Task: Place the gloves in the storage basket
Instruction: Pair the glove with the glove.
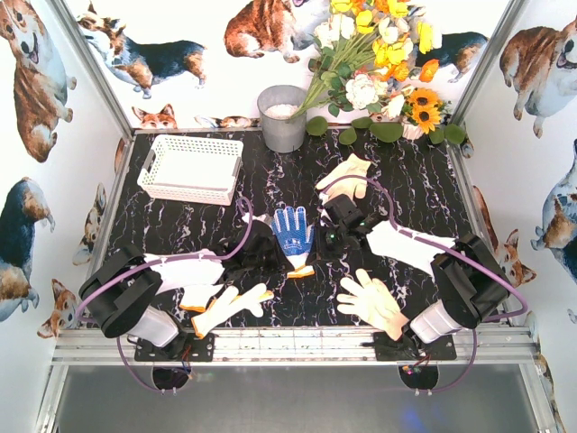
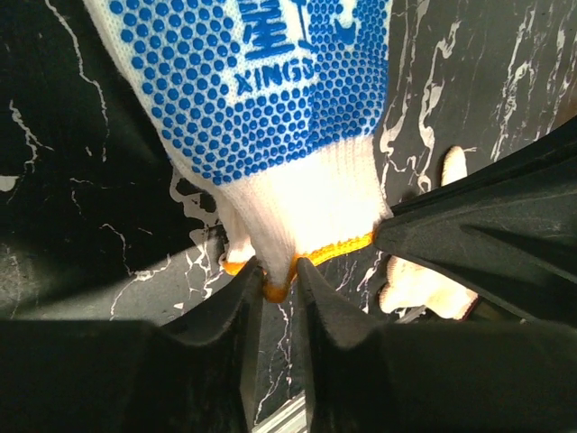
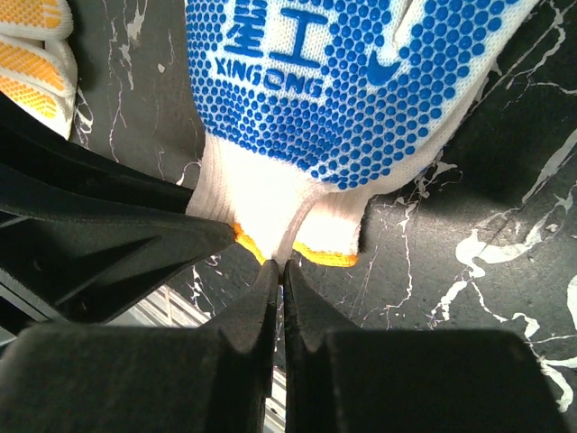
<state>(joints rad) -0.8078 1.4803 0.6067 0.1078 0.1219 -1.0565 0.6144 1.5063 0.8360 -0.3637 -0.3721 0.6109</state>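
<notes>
Three gloves are lying at the near edge: two orange-trimmed cream gloves [image 1: 225, 307] on the left and a plain cream glove [image 1: 371, 302] on the right. Mid-table, the blue-dotted glove [image 1: 293, 233] is lying flat, white knit, its orange-hemmed cuff facing the arms. The right gripper [image 3: 279, 266] is pinching that hem, fingers almost touching. The left gripper [image 2: 278, 281] is sitting at the hem too, fingers slightly apart with fabric between the tips; gripping or not, cannot tell. Farther back, a peach-tan glove [image 1: 347, 176] is resting right of centre. The storage basket [image 1: 185, 192] is standing far left, showing only lattice floor. The grey bucket [image 1: 282, 133] is holding something white.
</notes>
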